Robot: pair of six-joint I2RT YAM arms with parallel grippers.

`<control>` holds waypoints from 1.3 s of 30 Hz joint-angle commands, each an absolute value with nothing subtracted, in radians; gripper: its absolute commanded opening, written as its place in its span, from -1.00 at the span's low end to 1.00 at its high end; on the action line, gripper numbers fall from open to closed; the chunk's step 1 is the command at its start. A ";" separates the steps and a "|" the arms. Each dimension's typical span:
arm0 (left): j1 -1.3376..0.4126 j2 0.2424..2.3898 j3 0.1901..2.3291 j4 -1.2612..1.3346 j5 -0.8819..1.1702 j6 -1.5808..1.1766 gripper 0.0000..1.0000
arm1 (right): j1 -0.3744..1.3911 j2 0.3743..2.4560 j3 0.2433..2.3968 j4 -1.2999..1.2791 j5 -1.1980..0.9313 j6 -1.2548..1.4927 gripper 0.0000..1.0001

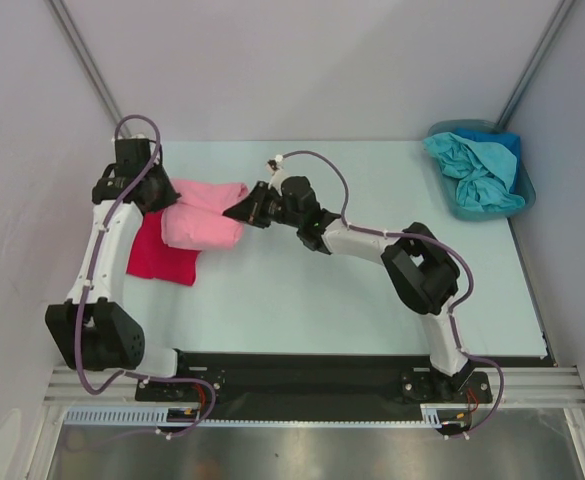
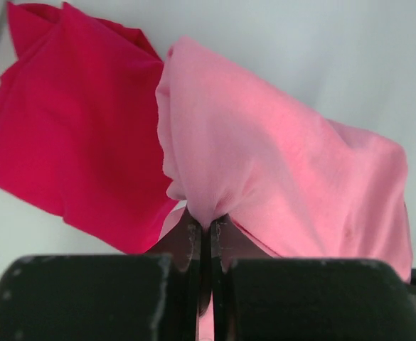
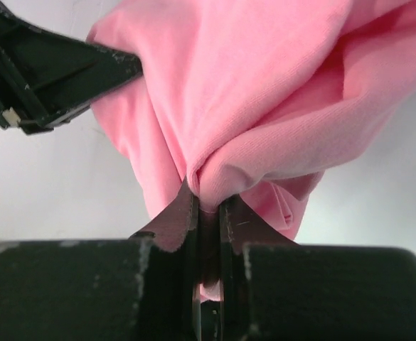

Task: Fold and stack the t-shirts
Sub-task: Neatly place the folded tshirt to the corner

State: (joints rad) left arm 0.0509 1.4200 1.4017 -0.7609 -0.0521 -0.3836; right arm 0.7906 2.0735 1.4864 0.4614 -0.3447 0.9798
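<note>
Red shirt point(image 1: 162, 255) lies kinda flat on the left side of the table point(image 1: 372, 300), with its upper right part tucked under the pink shirt point(image 1: 204, 215). Over there the left gripper point(image 2: 206, 229) is clamped tight on the pink shirt's left end, cloth bunched between the fingers. The pink shirt is held folded between both arms. On its right end the right gripper point(image 3: 208, 204) pinches a fold the same way. Far right corner: a bin point(image 1: 472, 212) holding a teal shirt point(image 1: 467, 170) and a blue shirt point(image 1: 500, 148).

White arms point(image 1: 107, 245), black joints point(image 1: 422, 272); looping purple cables point(image 1: 324, 161).
</note>
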 commanded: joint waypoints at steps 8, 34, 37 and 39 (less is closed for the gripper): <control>0.166 1.512 1.539 -0.781 -0.423 -0.406 -0.99 | 0.844 2.210 1.614 0.594 -0.373 1.019 -1.00; 0.350 1.528 1.247 -0.732 -0.535 -0.482 -0.06 | 0.971 2.410 1.621 0.646 -0.423 1.062 0.09; 0.350 1.519 1.258 -0.736 -0.531 -0.489 -0.06 | 0.973 2.410 1.621 0.638 -0.431 1.052 0.74; 0.350 1.508 1.266 -0.738 -0.520 -0.489 -0.06 | 0.971 2.398 1.612 0.635 -0.420 1.040 0.83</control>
State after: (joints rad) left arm 0.3458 1.5360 1.2469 -0.7685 -0.4923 -0.4709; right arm 0.9714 2.4218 1.6165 0.5999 -0.4080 1.0599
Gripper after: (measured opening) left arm 0.470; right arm 0.900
